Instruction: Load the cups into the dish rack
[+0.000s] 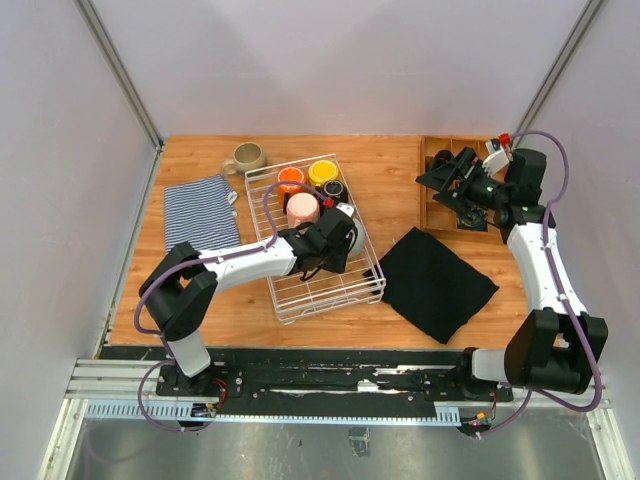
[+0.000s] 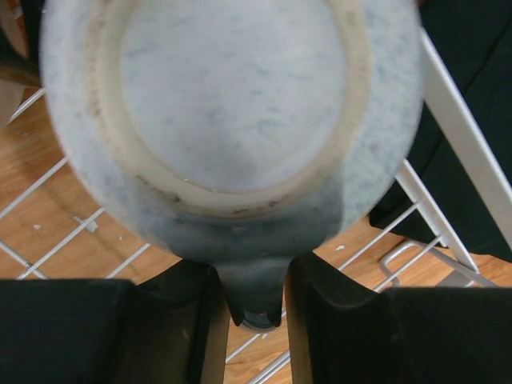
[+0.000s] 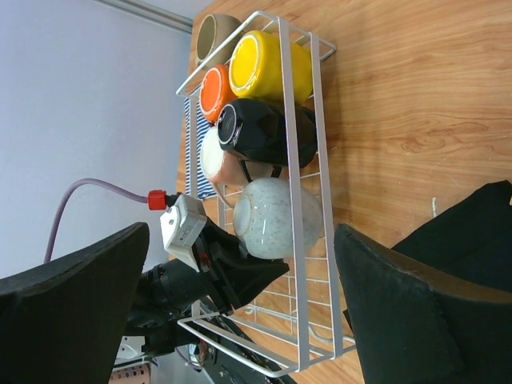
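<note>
The white wire dish rack (image 1: pixel 345 290) stands mid-table. Inside it, at the far end, are the orange (image 1: pixel 291 180), yellow (image 1: pixel 322 172), black (image 1: pixel 334 190) and pale pink (image 1: pixel 303 208) cups. The beige cup (image 1: pixel 246 157) stands outside, behind the rack. My left gripper (image 1: pixel 340 232) reaches low into the rack, shut on the handle (image 2: pixel 254 296) of the whitish-grey cup (image 2: pixel 232 104), whose base faces the wrist camera. In the right wrist view this cup (image 3: pixel 276 216) lies sideways inside the rack wall (image 3: pixel 302 240). My right gripper (image 1: pixel 455 185) hovers open over the wooden tray, holding nothing.
A brown wooden compartment tray (image 1: pixel 430 215) sits at the back right under the right arm. A black cloth (image 1: pixel 438 280) lies right of the rack and a striped cloth (image 1: pixel 200 212) left of it. Grey walls close in both sides.
</note>
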`<move>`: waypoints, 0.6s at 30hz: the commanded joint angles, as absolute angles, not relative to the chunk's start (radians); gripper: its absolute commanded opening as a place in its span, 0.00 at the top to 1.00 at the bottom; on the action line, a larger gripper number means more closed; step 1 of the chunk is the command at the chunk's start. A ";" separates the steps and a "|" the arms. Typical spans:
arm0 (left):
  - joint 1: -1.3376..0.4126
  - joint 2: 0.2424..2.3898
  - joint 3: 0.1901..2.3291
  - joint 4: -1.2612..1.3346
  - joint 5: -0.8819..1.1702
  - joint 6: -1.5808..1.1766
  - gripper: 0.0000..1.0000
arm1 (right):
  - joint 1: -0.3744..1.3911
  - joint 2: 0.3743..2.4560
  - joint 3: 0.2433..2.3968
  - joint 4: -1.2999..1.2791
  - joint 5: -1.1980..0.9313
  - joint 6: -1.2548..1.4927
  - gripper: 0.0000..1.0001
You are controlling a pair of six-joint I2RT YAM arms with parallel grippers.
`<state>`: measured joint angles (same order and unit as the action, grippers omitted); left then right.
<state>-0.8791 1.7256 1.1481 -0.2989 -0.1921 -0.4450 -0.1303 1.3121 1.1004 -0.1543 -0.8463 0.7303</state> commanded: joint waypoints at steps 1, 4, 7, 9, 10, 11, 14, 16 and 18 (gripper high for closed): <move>-0.890 1.699 1.150 -0.216 -0.157 -0.460 0.64 | -0.143 1.289 1.079 -0.122 -0.860 0.747 0.01; -0.891 1.694 1.148 -0.222 -0.149 -0.460 0.57 | -0.144 1.287 1.072 -0.115 -0.862 0.757 0.01; -0.893 1.684 1.139 -0.225 -0.151 -0.463 0.49 | -0.144 1.287 1.070 -0.107 -0.862 0.762 0.01; -0.893 1.678 1.131 -0.227 -0.155 -0.465 0.47 | -0.144 1.287 1.069 -0.104 -0.862 0.766 0.01; -0.893 1.674 1.129 -0.230 -0.158 -0.466 0.47 | -0.144 1.287 1.069 -0.103 -0.862 0.768 0.01; -0.894 1.673 1.127 -0.234 -0.163 -0.468 0.46 | -0.144 1.287 1.068 -0.100 -0.862 0.770 0.01; -0.894 1.662 1.122 -0.252 -0.182 -0.467 0.44 | -0.143 1.286 1.069 -0.098 -0.864 0.773 0.01; -0.894 1.648 1.112 -0.260 -0.197 -0.465 0.42 | -0.143 1.286 1.067 -0.098 -0.864 0.773 0.01; -0.894 1.633 1.102 -0.264 -0.212 -0.465 0.41 | -0.143 1.285 1.067 -0.098 -0.864 0.775 0.01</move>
